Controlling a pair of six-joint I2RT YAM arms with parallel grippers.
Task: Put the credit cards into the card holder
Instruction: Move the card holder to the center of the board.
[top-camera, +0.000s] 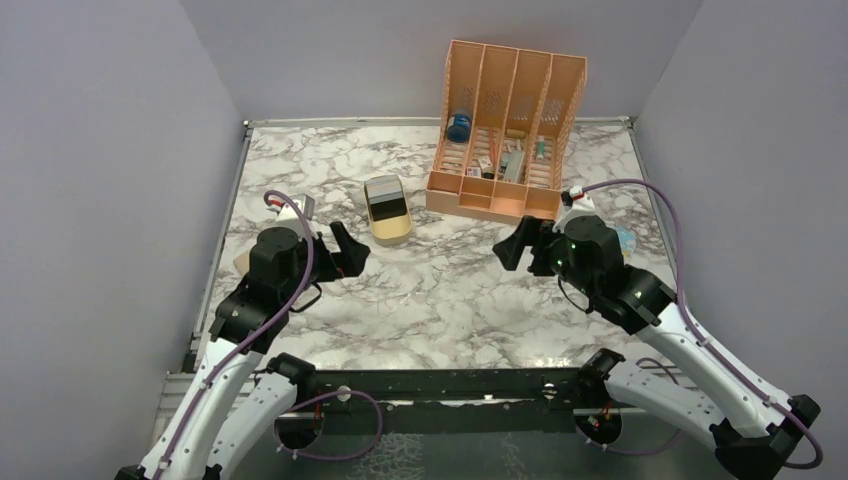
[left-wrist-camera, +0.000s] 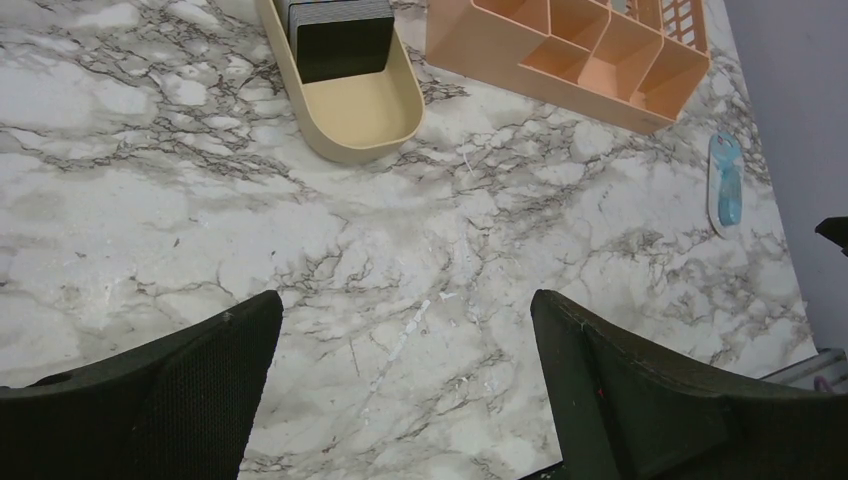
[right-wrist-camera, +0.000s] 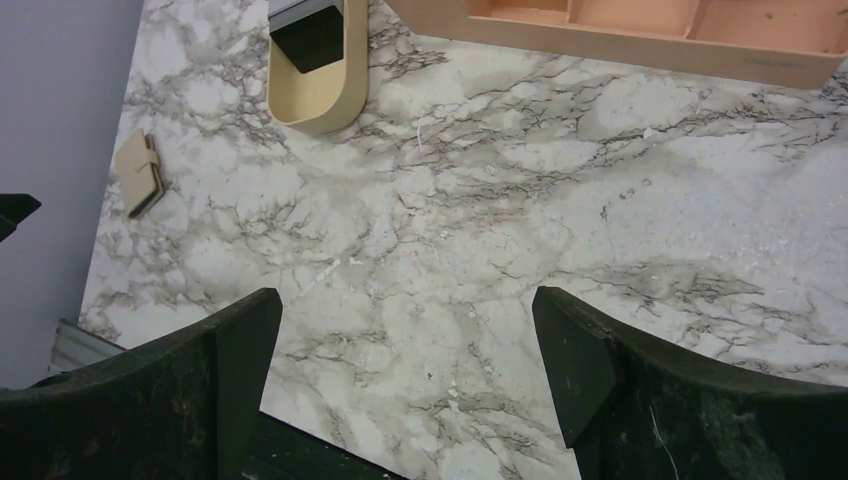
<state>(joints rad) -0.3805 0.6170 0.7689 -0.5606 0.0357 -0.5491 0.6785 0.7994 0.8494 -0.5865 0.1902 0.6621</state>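
On the glossy, grey-veined marble-look tabletop (top-camera: 420, 290), a smooth tan oval tray (top-camera: 392, 232) is recorded. A stack of thin rectangular credit cards (left-wrist-camera: 340, 40), black and silver-grey faced, is lodged at its far end. A small flat tan card holder (right-wrist-camera: 140, 175), folded shut with a snap tab, is found near the left table edge, beside the left arm and well apart from the tray. A peach slotted organizer (top-camera: 505, 130) is set behind. Left gripper (top-camera: 347, 252) and right gripper (top-camera: 512, 245) are held over the surface, jaws spread wide; the cards lie ahead of the left gripper.
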